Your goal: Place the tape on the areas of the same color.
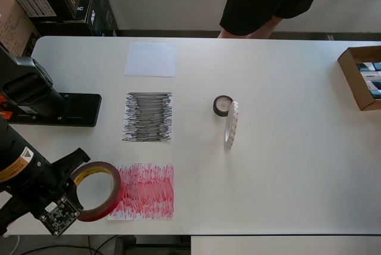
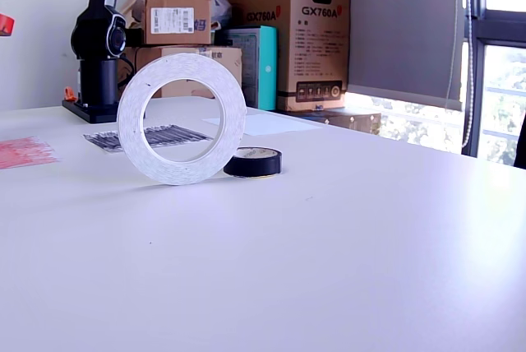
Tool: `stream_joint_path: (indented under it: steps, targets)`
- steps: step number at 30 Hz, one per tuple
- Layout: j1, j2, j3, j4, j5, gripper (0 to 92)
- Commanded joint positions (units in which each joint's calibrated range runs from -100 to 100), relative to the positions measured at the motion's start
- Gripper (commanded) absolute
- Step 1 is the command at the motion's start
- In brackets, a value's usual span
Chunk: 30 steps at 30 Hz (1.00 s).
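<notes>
Three tape rolls, three paper sheets, red roll [image 1: 95, 190] at the gripper [image 1: 74, 174], jaws closed on it, overlapping red sheet [image 1: 146, 191], white roll [image 1: 231, 125] upright touching black roll [image 1: 222, 105], white sheet [image 1: 151, 59], black sheet [image 1: 148, 117].

Overhead view: three sheets sat in a column on the desk [image 1: 286, 177], plain sheet [image 1: 151, 59] on top, two scribbled ones below. Big roll [image 1: 95, 190] overlapped the bottom sheet's [image 1: 149, 190] left edge. Small roll [image 1: 222, 105] lay touching the upright thin roll [image 1: 231, 125], well right of the middle sheet [image 1: 147, 117].
</notes>
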Motion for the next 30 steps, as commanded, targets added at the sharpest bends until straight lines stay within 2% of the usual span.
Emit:
stream_joint_path:
  steps: [1, 7, 15, 23, 30]
  targets:
    - [3.98, 9.92, 0.32, -5.9, -0.05, 0.0]
    - [6.03, 16.0, 0.04, -9.89, -0.05, 0.0]
    - [8.87, 20.96, -0.59, -9.97, 0.04, 0.0]
    - [9.03, 24.61, 0.04, -14.13, -0.05, 0.0]
    - [8.79, 24.99, 0.13, -14.3, -1.03, 0.0]
